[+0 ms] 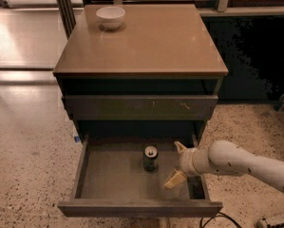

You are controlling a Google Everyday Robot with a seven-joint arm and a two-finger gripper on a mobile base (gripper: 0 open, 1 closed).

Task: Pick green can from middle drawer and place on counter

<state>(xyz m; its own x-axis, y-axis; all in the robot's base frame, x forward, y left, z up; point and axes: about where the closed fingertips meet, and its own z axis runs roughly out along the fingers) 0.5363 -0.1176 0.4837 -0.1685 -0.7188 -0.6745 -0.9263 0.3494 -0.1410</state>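
Observation:
The green can (pixel 150 158) stands upright on the floor of the open middle drawer (pixel 118 182), near its back middle; its silver top faces up. My gripper (pixel 176 163) is inside the drawer just right of the can, open, with one tan fingertip (pixel 180 147) towards the back and the other (pixel 172 180) towards the front. It does not touch the can. The white arm comes in from the right. The tan counter (pixel 156 42) tops the dark cabinet.
A white bowl (pixel 110 17) sits at the counter's back left. A shut drawer front with pale scratch marks (pixel 141 106) is above the open drawer. Speckled floor (pixel 27 165) surrounds the cabinet. A cable (pixel 213 219) lies at the bottom right.

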